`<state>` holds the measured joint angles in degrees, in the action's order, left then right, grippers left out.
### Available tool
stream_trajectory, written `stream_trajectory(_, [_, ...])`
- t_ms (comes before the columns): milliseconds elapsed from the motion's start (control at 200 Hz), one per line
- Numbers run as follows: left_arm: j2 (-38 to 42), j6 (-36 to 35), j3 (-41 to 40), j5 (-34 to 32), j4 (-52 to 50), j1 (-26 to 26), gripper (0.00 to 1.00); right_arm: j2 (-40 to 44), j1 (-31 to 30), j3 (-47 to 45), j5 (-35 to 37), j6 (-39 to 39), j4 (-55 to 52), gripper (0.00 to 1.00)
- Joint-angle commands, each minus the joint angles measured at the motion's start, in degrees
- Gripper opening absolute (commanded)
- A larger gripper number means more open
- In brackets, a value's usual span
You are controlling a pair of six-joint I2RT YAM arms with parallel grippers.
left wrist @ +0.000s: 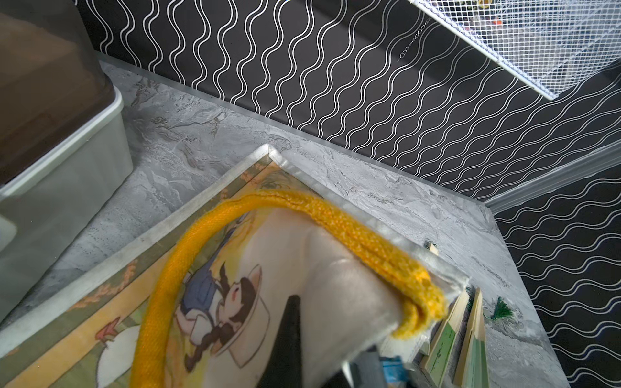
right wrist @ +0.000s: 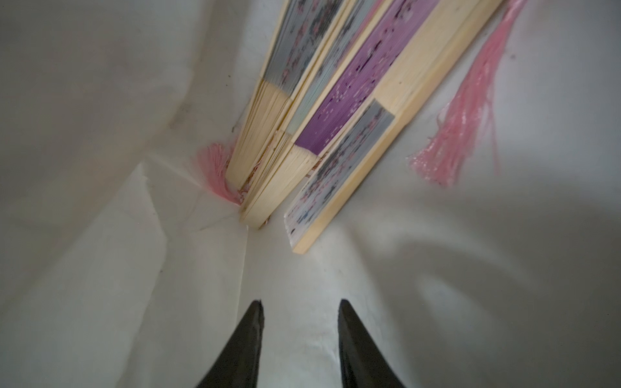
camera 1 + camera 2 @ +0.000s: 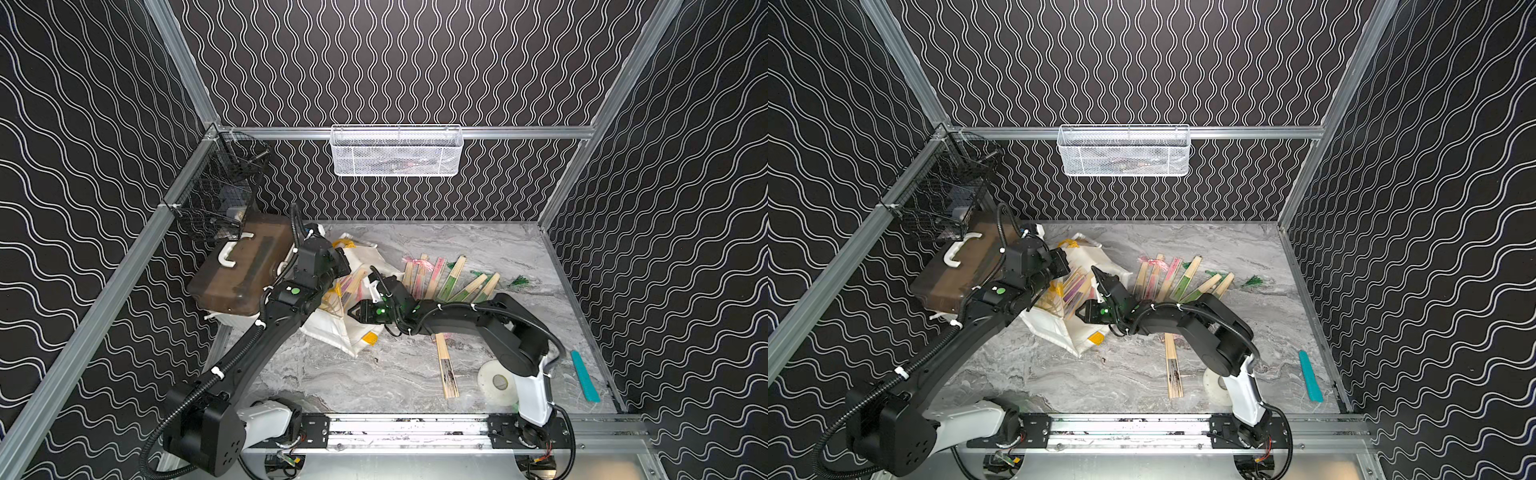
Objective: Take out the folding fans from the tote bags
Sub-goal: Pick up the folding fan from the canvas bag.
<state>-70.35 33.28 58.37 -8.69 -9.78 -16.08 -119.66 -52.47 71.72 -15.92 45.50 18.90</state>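
Inside the tote bag (image 2: 100,235), the right gripper (image 2: 299,304) stands with its two dark fingers a narrow gap apart. Nothing sits between them, and only white lining shows under the tips. Just ahead of it, a bundle of folding fans (image 2: 336,111) lies pushed against a seam of the lining. They have pale ribs and purple or grey-flowered paper, with a loose pink tassel (image 2: 460,111) beside them.

At the tote's rim, the left gripper (image 1: 293,302) is closed, pinching the white fabric next to the yellow-orange handle (image 1: 336,218). In both top views the tote lies slumped on the table (image 3: 374,382), and fan ends show in its mouth.

Just beside the tote, on the left arm's side, stands a brown-lidded box (image 3: 241,266). On the tote's opposite side, a row of fans (image 3: 449,278) lies splayed on the table, green and pink. A lone fan (image 3: 446,370) with black-and-white paper lies nearer the arm bases than the tote, one end under the right arm. A tape roll (image 3: 496,380) sits just past it. A teal strip (image 3: 585,376) lies well apart from the tote, near the side wall.
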Motion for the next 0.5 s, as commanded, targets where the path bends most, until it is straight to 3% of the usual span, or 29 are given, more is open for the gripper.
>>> stream_trajectory(0, [0.48, 0.81, 0.47, -0.53, 3.64, -0.01, 0.0, -3.73, -0.09, 3.05, 0.9, 3.61, 2.5, 0.37])
stream_trajectory(491, [1.07, 0.62, 1.68, 3.53, 1.94, 0.0, 0.0, -12.19, 0.07, 10.97, 2.28, 9.58, 5.61, 0.39])
